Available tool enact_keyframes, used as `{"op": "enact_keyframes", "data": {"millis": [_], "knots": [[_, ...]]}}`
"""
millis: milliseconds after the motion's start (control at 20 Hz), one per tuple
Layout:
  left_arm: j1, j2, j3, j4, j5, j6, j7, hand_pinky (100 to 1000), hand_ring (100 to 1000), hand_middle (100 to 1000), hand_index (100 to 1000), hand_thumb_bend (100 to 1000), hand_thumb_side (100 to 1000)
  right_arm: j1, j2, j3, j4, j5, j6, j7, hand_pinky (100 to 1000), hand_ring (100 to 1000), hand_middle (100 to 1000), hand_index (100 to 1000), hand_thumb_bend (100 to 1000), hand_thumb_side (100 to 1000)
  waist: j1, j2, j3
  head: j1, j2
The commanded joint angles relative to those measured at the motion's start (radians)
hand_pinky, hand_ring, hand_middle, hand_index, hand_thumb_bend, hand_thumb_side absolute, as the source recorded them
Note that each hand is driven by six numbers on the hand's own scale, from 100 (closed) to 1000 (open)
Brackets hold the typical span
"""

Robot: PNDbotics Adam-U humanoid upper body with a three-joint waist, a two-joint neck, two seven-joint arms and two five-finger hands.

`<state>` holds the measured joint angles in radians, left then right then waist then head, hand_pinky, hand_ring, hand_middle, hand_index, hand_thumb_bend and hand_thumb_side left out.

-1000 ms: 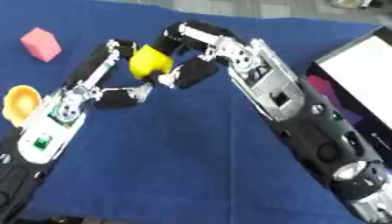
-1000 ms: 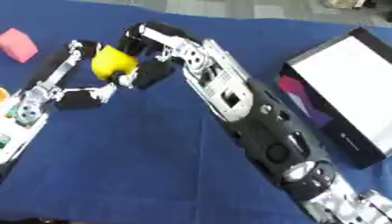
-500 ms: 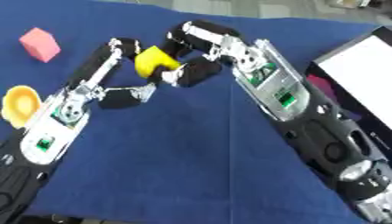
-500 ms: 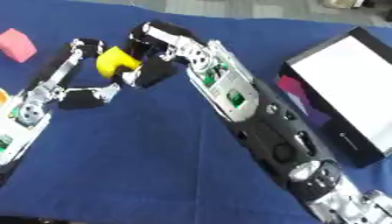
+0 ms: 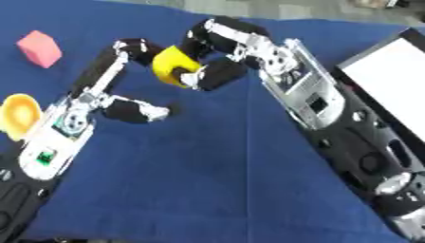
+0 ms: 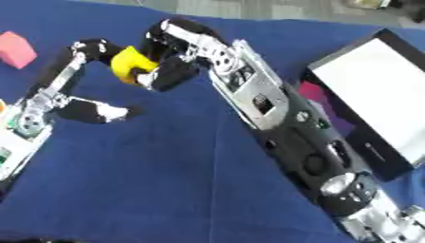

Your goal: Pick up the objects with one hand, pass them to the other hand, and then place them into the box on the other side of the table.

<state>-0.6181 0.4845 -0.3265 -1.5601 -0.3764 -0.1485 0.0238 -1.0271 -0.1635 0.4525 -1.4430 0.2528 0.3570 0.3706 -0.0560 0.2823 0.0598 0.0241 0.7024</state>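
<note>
Since a second ago the yellow object has passed further into the right hand, whose fingers and thumb now curl round it from the right and from below, while the left hand has eased back a little, its upper fingers stretched out with their tips just beside the object's left side and its thumb lying apart, lower down over the cloth. Whether those fingertips touch the object cannot be told. All this sits in the upper middle of the frame, above the blue tablecloth that fills almost the whole picture. The left arm rises from the lower left corner and the right arm runs from the lower right corner up toward the centre top. At the upper left of the frame a pink block rests on the cloth, well apart from both hands. At the left edge, about halfway down, an orange bowl-shaped thing lies just beside the left forearm. Along the right edge stands the box, dark-walled with a white panel across its top, and something pink or magenta shows at its near left side.
</note>
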Motion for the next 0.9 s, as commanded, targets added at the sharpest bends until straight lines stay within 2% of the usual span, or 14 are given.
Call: {"op": "enact_keyframes", "data": {"millis": [50, 350, 600, 650, 700, 900], "knots": [[-0.003, 0.034, 0.016, -0.025, -0.009, 0.0, 0.011, 682, 663, 631, 774, 794, 385, -0.009, -0.03, -0.021, -0.034, -0.016, 0.01, -0.012, 812, 703, 417, 541, 235, 100, -0.003, -0.024, -0.003, -0.003, -0.001], [0.025, 0.061, 0.031, -0.032, -0.011, 0.01, 0.025, 680, 661, 629, 771, 772, 393, 0.02, -0.094, -0.057, -0.091, -0.045, 0.028, -0.05, 811, 703, 418, 544, 239, 100, -0.001, -0.027, -0.01, -0.006, -0.009], [0.053, 0.095, 0.052, -0.039, 0.001, 0.035, 0.051, 672, 652, 619, 760, 767, 388, 0.067, -0.193, -0.115, -0.158, -0.089, 0.056, -0.103, 813, 706, 423, 552, 238, 100, -0.001, -0.03, -0.017, -0.015, -0.015], [0.058, 0.101, 0.056, -0.042, 0.004, 0.041, 0.055, 672, 652, 618, 757, 693, 409, 0.079, -0.216, -0.129, -0.169, -0.1, 0.062, -0.115, 813, 707, 429, 553, 100, 151, -0.001, -0.03, -0.018, -0.018, -0.014], [0.063, 0.108, 0.06, -0.046, 0.007, 0.046, 0.059, 672, 652, 617, 756, 761, 390, 0.091, -0.238, -0.142, -0.179, -0.11, 0.069, -0.128, 813, 707, 425, 554, 239, 100, -0.001, -0.031, -0.02, -0.02, -0.013], [0.08, 0.144, 0.074, -0.064, 0.013, 0.059, 0.068, 677, 657, 620, 757, 767, 392, 0.147, -0.336, -0.196, -0.209, -0.146, 0.089, -0.182, 813, 709, 430, 560, 240, 100, 0.002, -0.031, -0.027, -0.038, -0.012]]}}
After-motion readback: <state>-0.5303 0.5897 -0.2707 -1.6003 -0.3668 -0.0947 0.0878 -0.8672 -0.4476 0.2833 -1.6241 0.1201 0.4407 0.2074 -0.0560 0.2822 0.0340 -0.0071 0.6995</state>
